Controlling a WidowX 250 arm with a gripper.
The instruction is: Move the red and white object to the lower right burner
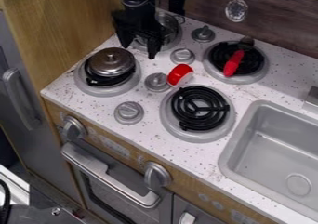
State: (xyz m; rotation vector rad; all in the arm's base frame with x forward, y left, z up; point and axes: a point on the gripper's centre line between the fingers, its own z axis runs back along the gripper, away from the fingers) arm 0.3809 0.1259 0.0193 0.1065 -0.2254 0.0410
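With its fingers spread and nothing held, the gripper (138, 51) is seen by the metal pot (168, 31). The red and white object (180, 75) is tipped beside the front right burner (199, 108).

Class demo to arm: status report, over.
Gripper open, holding nothing. Red and white cup tipped, just off lower right burner. Stove knob close beside cup.

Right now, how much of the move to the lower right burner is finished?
Nothing looks finished: the red and white object lies on the counter by the upper-left edge of the lower right burner, whose coils are bare. The open gripper, off to the upper left, isn't holding it. Grasping, lifting and placing remain.
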